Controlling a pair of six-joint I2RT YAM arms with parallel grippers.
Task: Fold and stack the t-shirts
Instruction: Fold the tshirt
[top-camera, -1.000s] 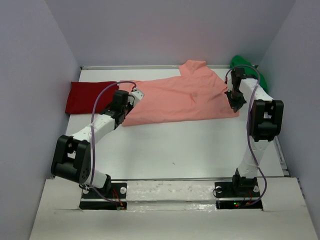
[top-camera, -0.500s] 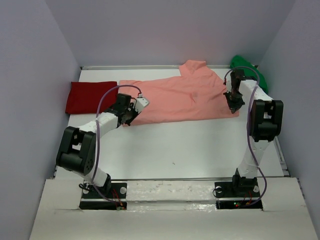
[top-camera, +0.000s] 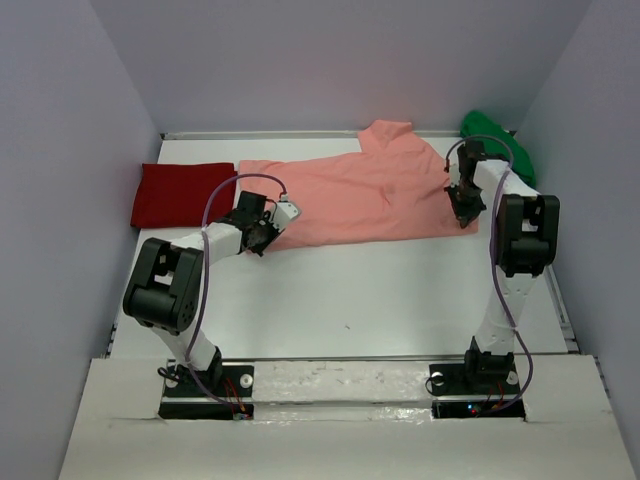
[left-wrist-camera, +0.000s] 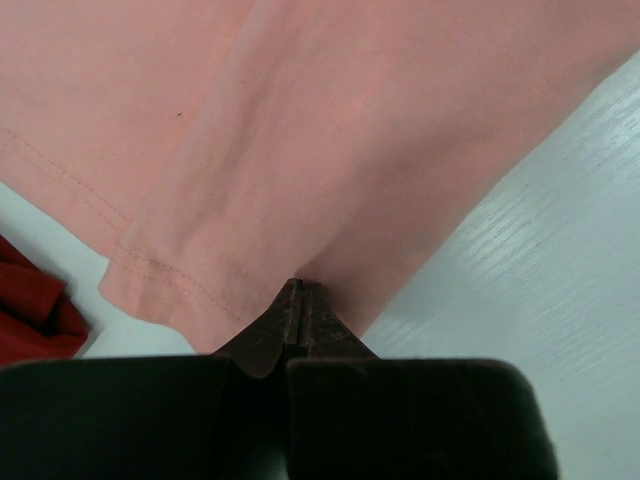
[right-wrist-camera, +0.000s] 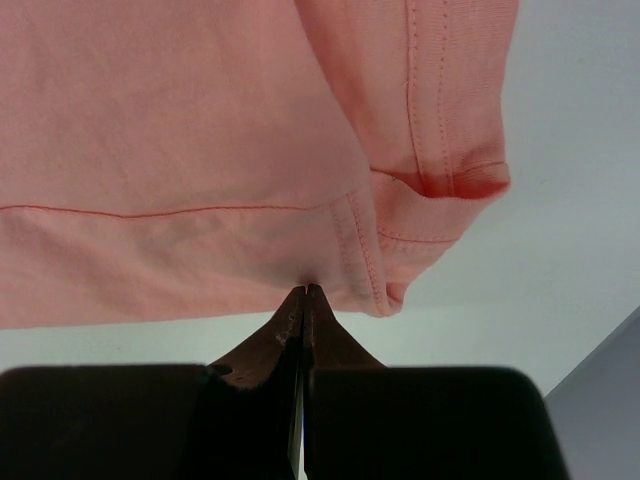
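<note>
Now the left gripper (left-wrist-camera: 300, 287) is clenched, with its two fingertips pressed together on the near edge of the salmon-pink shirt (left-wrist-camera: 330, 130), close to a stitched corner of the cloth. The right gripper (right-wrist-camera: 305, 290) is clenched too. It pinches the hemmed edge of the same shirt, just beside a piece of cloth that is folded over and has double stitching.

Seen from the top camera, the left arm lies low and reaches to the near left corner of this shirt, while the right arm reaches to its near right corner. The shirt lies spread over the far half of the table (top-camera: 380, 300). The deep red shirt (top-camera: 180, 193) lies folded just beside its left end. The green shirt (top-camera: 495, 133) lies bunched in the far right corner, behind the right arm.
</note>
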